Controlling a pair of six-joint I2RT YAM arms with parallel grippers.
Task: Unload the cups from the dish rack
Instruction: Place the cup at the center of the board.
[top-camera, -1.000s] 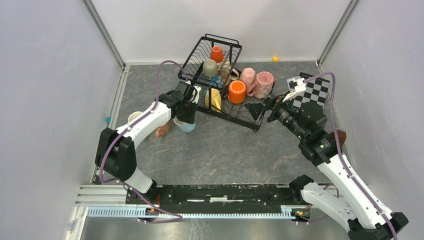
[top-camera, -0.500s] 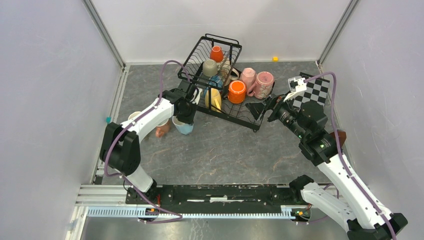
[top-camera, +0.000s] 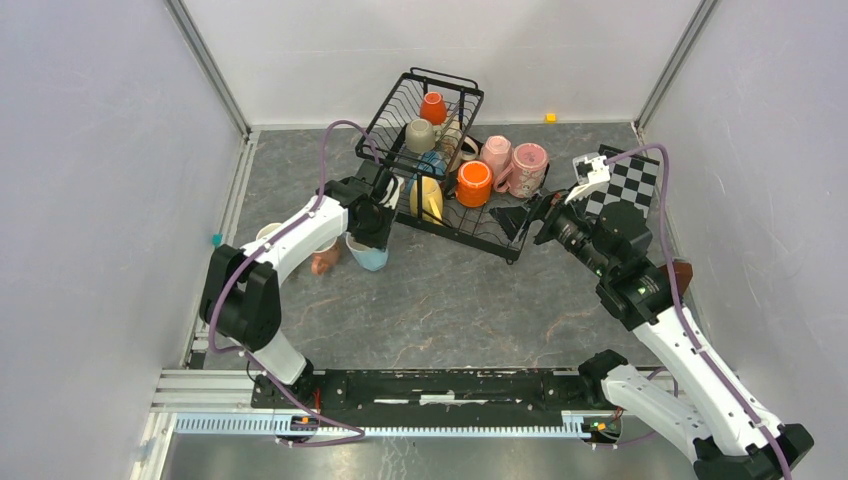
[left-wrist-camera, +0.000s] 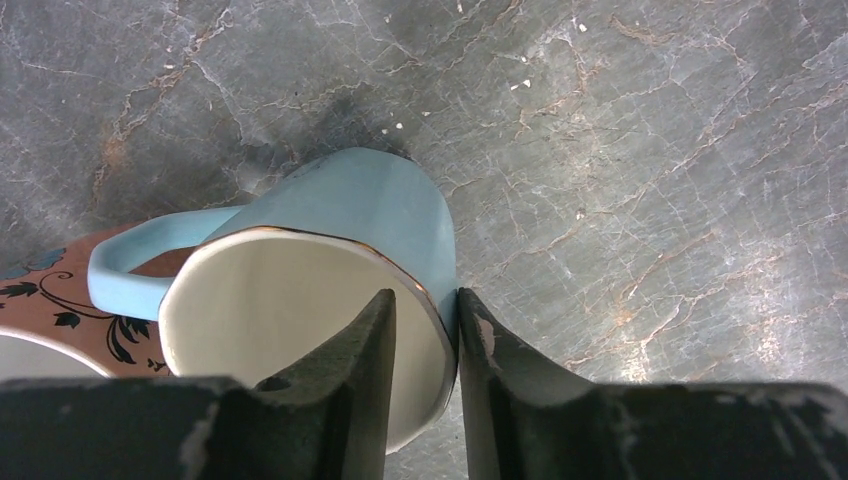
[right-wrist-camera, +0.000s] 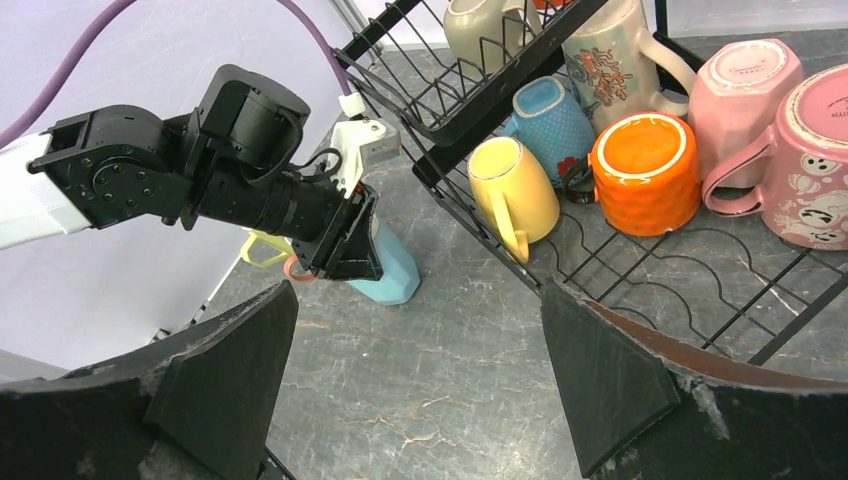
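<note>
light blue mug (left-wrist-camera: 350, 200) stands mouth up on tabletop (left-wrist-camera: 650, 200), long axis vertical, handle toward floral mug (left-wrist-camera: 60, 300). left fingers (left-wrist-camera: 375, 380) straddle its rim w/ a narrow gap, outer one touching the wall; can't tell if pinching. right fingers (right-wrist-camera: 610, 380) spread wide, empty, by dish rack (right-wrist-camera: 470, 110) w/ other cups (right-wrist-camera: 645, 170) inside.

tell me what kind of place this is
Probably a robot test cell, not a kitchen: bare white walls box in the table, two robot arms are bolted at its edge, and a checkered board lies nearby.
</note>
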